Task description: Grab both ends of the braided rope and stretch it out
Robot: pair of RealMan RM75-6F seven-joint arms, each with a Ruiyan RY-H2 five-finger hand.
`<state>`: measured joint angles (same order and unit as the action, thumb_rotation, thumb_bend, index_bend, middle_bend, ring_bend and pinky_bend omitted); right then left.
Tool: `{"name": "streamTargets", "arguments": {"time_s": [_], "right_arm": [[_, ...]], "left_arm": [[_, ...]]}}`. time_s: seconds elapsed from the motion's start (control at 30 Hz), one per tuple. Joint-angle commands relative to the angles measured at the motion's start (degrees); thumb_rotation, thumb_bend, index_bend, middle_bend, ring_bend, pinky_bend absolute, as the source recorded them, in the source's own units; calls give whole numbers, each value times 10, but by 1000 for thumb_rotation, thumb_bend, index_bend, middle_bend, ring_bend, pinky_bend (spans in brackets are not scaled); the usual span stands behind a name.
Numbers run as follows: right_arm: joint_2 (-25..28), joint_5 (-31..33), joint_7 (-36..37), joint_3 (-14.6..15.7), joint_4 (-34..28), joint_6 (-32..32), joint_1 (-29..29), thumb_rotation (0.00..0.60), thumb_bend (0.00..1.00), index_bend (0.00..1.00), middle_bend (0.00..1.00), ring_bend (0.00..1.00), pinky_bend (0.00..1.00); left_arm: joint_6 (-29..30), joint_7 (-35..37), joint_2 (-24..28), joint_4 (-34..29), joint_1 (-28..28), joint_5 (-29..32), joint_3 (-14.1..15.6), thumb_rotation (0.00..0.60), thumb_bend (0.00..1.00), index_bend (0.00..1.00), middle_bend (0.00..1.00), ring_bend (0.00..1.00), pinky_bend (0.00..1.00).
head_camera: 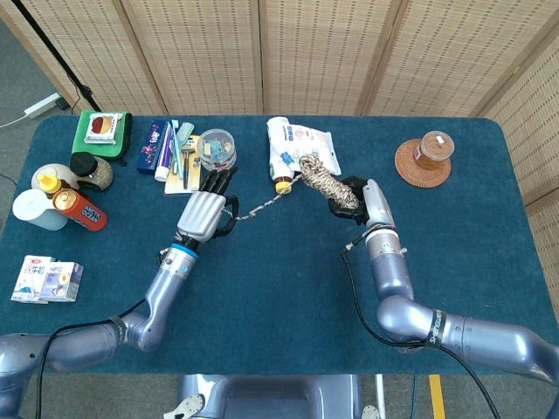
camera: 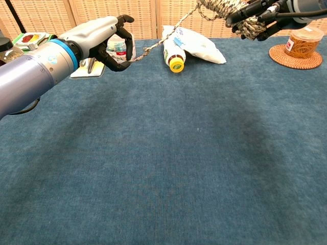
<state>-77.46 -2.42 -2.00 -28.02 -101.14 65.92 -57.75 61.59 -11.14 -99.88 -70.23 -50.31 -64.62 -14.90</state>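
Note:
The braided rope is beige and brown, with a coiled bundle held off the table by my right hand. From the bundle a thin strand runs left and down to my left hand, which pinches its end. In the chest view the strand slants up from my left hand to the bundle in my right hand at the top edge. Most of the rope is still wound in the bundle.
A white packet and a small yellow-capped bottle lie under the rope. Toothpaste, a round tub and other small items lie behind my left hand. Jars and cartons stand at the far left, a jar on a woven coaster at the right.

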Motion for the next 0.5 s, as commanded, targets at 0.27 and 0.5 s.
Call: {"name": "streamTargets", "arguments": {"time_s": [0.27,0.5], "right_arm": [[-26,28,-35,-26,53,17,5,600,1000,678,744,584,811],[-39,41,-55,-44,93,13,14,600,1000,678,744,584,811]], "left_arm": [[0,-2,12,-20,11,-18,7,600,370,658,0,0,0],[4,3,23,-33,23,-34,14,600,370,658,0,0,0]]}}
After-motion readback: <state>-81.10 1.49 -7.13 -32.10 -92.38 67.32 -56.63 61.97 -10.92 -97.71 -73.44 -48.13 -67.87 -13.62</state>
